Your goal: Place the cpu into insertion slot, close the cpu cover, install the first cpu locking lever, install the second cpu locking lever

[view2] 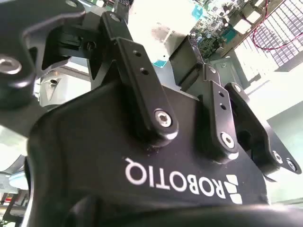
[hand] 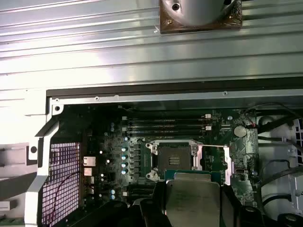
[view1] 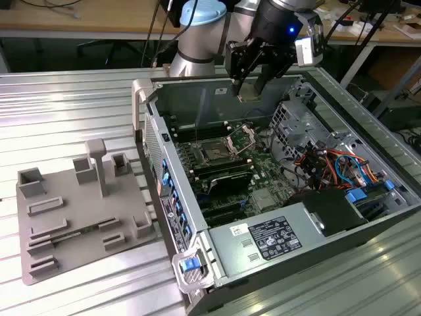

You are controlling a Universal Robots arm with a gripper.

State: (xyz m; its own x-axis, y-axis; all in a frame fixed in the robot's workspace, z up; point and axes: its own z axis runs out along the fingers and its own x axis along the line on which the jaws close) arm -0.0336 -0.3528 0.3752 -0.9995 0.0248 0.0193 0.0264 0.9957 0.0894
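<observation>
since the black two-finger gripper (view1: 250,91) is clamping the small thin silvery-grey square cpu (hand: 193,201) by its edges well above the square dark silver-rimmed insertion slot (hand: 171,157), i'd be squaring the chip to the recess and lowering it flat and slow, no tilt. the silvery hinged-frame cpu cover (hand: 227,165) is sitting flipped open just beside the slot, so imo it's not blocking anything.

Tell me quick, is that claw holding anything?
Gripper: closed on the small, thin, square cpu, silvery-grey metal top with a greenish rim.
</observation>
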